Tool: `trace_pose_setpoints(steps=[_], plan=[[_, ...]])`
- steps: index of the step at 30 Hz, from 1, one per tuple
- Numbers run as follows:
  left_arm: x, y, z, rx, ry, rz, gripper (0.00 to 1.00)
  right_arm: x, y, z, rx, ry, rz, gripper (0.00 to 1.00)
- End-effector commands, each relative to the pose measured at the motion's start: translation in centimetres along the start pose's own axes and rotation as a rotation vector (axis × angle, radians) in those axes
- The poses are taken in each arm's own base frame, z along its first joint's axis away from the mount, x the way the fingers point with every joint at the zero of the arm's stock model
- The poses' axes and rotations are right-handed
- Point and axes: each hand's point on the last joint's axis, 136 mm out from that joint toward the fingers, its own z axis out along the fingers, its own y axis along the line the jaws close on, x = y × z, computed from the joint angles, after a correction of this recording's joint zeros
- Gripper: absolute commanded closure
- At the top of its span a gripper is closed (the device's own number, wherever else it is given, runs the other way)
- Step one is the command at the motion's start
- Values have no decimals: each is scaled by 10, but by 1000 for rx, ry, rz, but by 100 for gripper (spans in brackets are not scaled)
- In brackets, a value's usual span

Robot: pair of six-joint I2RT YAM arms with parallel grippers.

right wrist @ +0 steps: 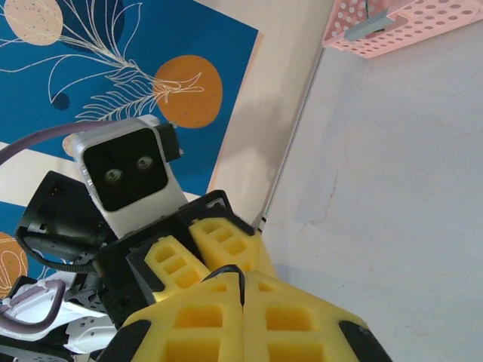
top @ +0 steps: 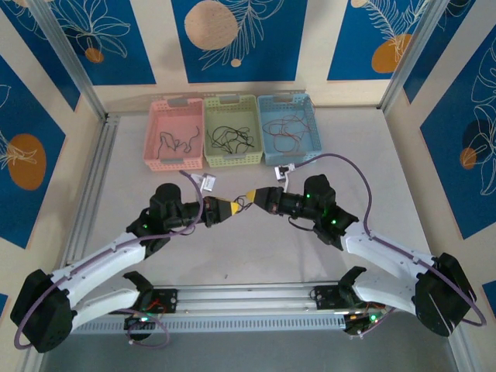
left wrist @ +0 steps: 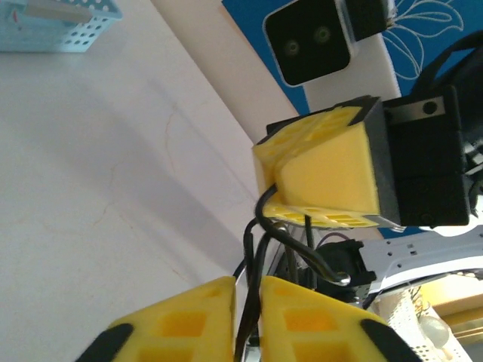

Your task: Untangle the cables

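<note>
The white tabletop (top: 256,256) carries the left arm (top: 101,263) and the right arm (top: 387,252), which lean in until they meet at its middle. Along the far edge sit a pink basket (top: 174,163), a green basket (top: 231,160) and a blue basket (top: 288,159), touching side by side, each holding loose cables (top: 229,138): dark, black and red-orange in turn. The left gripper (top: 235,208) and the right gripper (top: 252,198) are tip to tip, well short of the baskets. The right yellow fingers are clenched and the left ones are closing on black cables (left wrist: 259,213), which run in short loops between them above the tabletop.
</note>
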Motion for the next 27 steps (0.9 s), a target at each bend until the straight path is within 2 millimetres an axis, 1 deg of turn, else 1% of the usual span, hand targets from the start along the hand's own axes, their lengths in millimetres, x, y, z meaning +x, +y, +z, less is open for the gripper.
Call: trace_pose_setpoints(steps=[1,2,5,8,13,17,21,23,24,25,26,27], plan=[[-11,-18,-1,53,-27,39,95,-2,18,0,-51,4,-19,100],[-11,-17,-1,49,-27,37,100,-3,17,0,-50,4,-20,100],[-11,-12,-5,18,-44,31,100,-6,12,-5,-31,-20,-21,100],[-11,-5,-14,-32,-89,23,100,-14,-6,-18,27,-91,-1,100],[-16,6,-37,-106,-217,-19,100,-25,-40,-46,123,-226,58,100],[-18,9,-52,-140,-281,-30,100,-25,-47,-53,141,-246,67,100],[-24,12,-71,-203,-351,-19,100,-28,-54,-60,185,-273,61,100],[-24,13,-75,-222,-354,-10,100,-31,-58,-60,200,-280,59,100],[-23,14,-73,-233,-338,-7,100,-33,-57,-58,200,-277,52,100],[-22,15,-70,-244,-312,-3,94,-37,-53,-55,196,-271,40,100],[-21,15,-66,-246,-288,-3,77,-42,-50,-51,196,-268,29,100],[-21,15,-62,-246,-267,-2,56,-47,-46,-47,190,-265,12,100]])
